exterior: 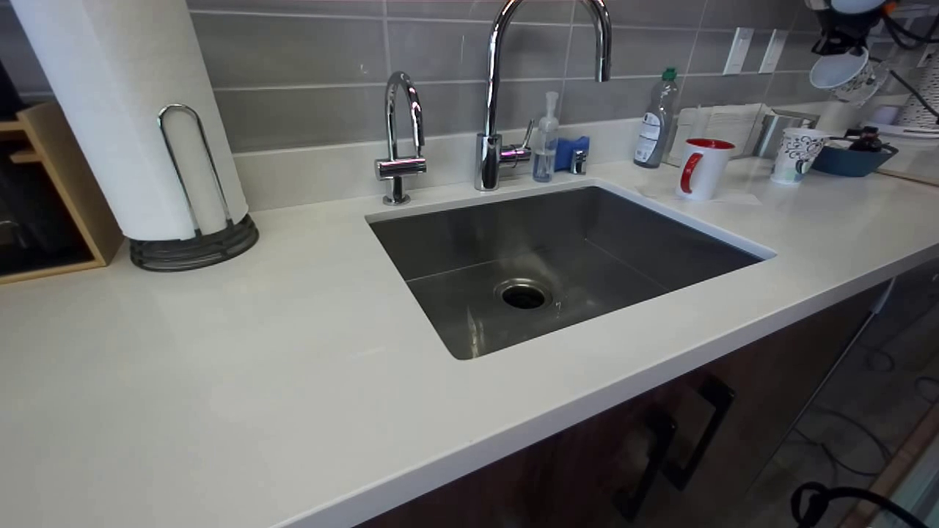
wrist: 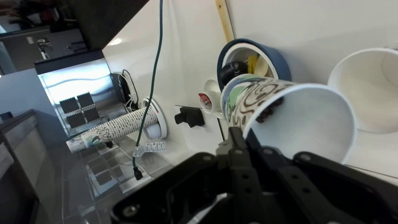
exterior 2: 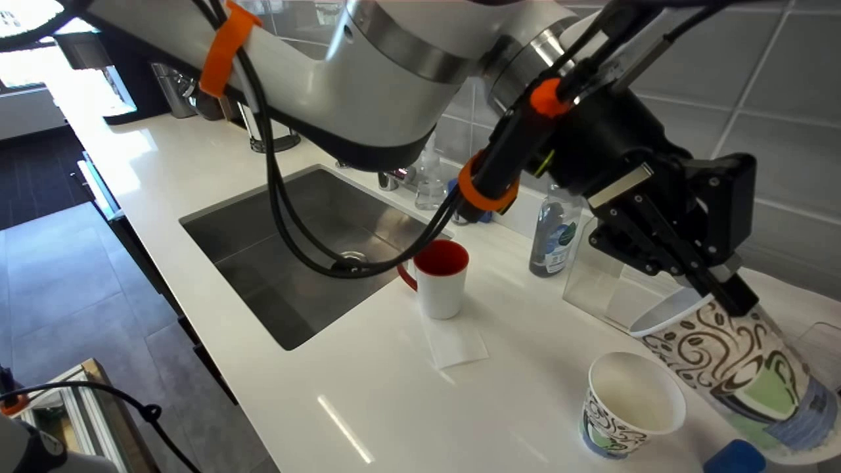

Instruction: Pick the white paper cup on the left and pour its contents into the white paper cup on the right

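White paper cup with brown swirl print (exterior 2: 742,374): up off the worktop (exterior 2: 394,401), hanging tilted below the pincer (exterior 2: 737,303), mouth facing the sink (exterior 2: 282,289) side. Pincer's clamped on the cup's rim; wrist view suggests to us one finger (wrist: 253,141) inside the wall, one outside. Handling guess: very light, thin springy wall, dents easily, probably not slippery if dry. We'd hold it right there: rim is likely the stiffest part, and squeezing mid-wall would oval the cup. Catch: an edge pinch could let it swivel once the load shifts, so we'd roll slowly. Dark brown patch (wrist: 270,110) just inside the mouth, maybe the contents; we can't tell what, or how much it weighs. Matching paper cup (exterior 2: 634,404) stands upright on the worktop, lower than the pincer and apart from the held one; pale inside, fill level unclear. Also light, we'd guess, so one nudge could tip it. Our read: grasp done, pour not yet; mouth needs to sit over the receiver, then drop lower than the base.
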Robot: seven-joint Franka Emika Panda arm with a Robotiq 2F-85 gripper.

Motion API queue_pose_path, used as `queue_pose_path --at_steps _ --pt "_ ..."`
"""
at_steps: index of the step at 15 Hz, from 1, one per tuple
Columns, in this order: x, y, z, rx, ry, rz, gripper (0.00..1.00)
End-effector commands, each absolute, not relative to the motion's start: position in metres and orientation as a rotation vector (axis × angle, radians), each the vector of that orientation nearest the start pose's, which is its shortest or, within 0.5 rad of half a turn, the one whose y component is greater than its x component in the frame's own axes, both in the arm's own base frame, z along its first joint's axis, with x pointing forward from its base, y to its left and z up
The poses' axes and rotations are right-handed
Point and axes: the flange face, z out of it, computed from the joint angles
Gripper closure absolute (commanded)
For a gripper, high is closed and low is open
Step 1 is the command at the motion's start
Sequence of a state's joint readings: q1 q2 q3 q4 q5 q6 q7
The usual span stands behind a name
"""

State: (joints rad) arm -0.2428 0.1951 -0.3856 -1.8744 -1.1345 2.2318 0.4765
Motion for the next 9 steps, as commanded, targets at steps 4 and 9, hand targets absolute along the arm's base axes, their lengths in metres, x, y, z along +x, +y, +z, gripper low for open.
queue_pose_path --at_steps 4,9 --pt "0.506 -0.375 0.428 1.962 -0.455 0.044 0.99" --pt "0.511 -0.378 0.406 1.874 -0.455 0.035 0.99"
